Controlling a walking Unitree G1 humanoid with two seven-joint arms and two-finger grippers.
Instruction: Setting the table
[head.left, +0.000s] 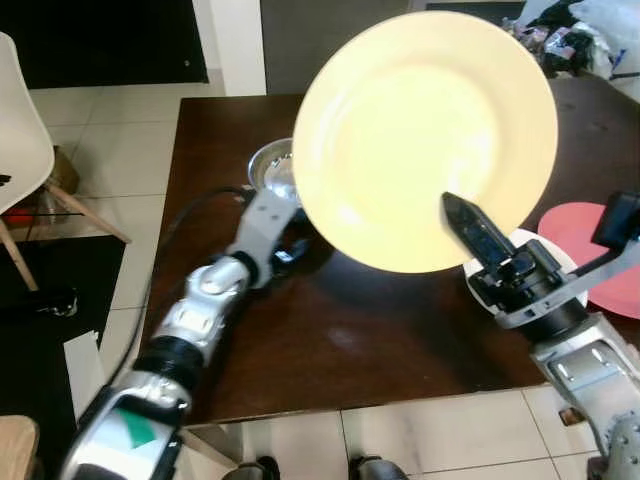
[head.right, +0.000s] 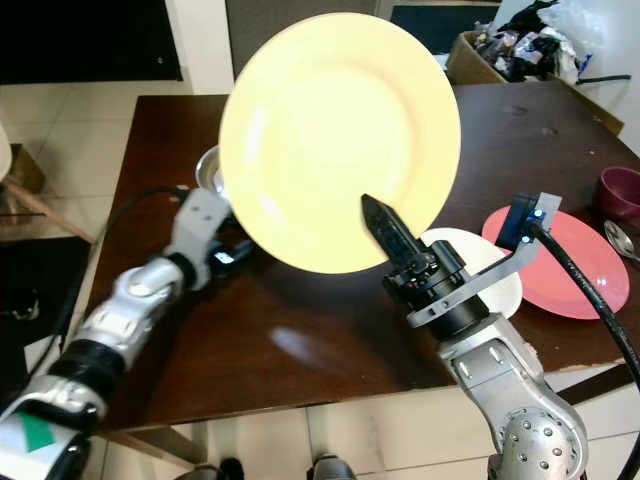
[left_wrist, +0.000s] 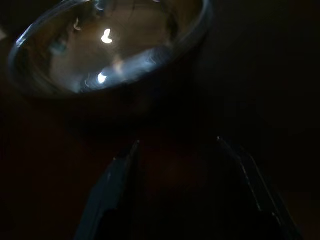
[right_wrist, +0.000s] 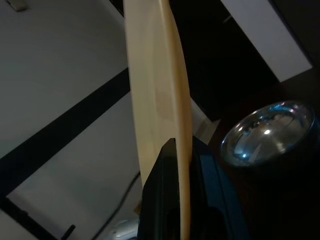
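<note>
My right gripper (head.left: 452, 207) is shut on the rim of a large pale yellow plate (head.left: 425, 130), holding it up on edge above the dark wooden table (head.left: 330, 340); the right wrist view shows the plate's edge (right_wrist: 172, 90) clamped between the two fingers (right_wrist: 159, 175). My left gripper (left_wrist: 175, 155) is moving quickly low over the table, open, just short of a shiny steel bowl (left_wrist: 107, 45). The bowl (head.left: 272, 170) is partly hidden behind the raised plate. A white plate (head.right: 478, 265) and a pink plate (head.right: 560, 260) lie on the table to the right.
A maroon cup (head.right: 622, 190) and a spoon (head.right: 620, 240) sit at the table's right edge. A white chair (head.left: 22, 150) stands on the tiled floor at left. A box of clutter (head.right: 520, 45) is at the far right behind the table.
</note>
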